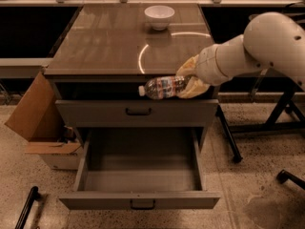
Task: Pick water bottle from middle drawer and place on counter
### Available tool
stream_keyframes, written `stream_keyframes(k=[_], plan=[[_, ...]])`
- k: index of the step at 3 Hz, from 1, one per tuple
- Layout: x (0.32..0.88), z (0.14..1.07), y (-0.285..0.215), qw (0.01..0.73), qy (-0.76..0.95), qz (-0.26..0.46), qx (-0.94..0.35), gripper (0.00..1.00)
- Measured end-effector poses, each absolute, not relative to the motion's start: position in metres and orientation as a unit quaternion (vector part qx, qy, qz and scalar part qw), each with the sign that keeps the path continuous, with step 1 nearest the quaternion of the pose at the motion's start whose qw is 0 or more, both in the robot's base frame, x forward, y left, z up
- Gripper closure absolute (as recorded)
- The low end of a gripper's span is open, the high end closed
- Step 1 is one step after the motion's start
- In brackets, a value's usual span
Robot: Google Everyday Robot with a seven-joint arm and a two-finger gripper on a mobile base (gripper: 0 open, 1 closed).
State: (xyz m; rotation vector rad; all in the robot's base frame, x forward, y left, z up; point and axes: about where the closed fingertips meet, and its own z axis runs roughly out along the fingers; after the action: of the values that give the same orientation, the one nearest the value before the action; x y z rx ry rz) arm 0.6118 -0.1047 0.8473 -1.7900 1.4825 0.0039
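Observation:
My gripper (187, 83) is shut on the water bottle (163, 87), a clear bottle with a white cap and a pale label with reddish marks. I hold it lying sideways, cap to the left, in the air level with the front edge of the counter (114, 42). The white arm comes in from the right. Below, the middle drawer (140, 200) is pulled wide open, and its grey inside holds nothing. The other grey drawer front (138, 112) above it is closed.
A white bowl (159, 16) stands at the back of the counter. An open cardboard box (40, 123) sits on the floor to the left of the cabinet. Dark chair legs (248, 128) stand on the floor to the right.

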Motion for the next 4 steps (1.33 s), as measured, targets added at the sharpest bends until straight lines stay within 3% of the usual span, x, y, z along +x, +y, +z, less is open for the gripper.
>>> stream_keyframes(k=[1, 3, 4], plan=[[0.649, 0.901, -0.084, 0.414, 0.573, -0.045, -0.705, 1.0], [0.724, 0.929, -0.047, 0.455, 0.618, -0.025, -0.641, 1.0], [0.758, 0.924, -0.028, 0.455, 0.637, 0.007, -0.622, 0.82]])
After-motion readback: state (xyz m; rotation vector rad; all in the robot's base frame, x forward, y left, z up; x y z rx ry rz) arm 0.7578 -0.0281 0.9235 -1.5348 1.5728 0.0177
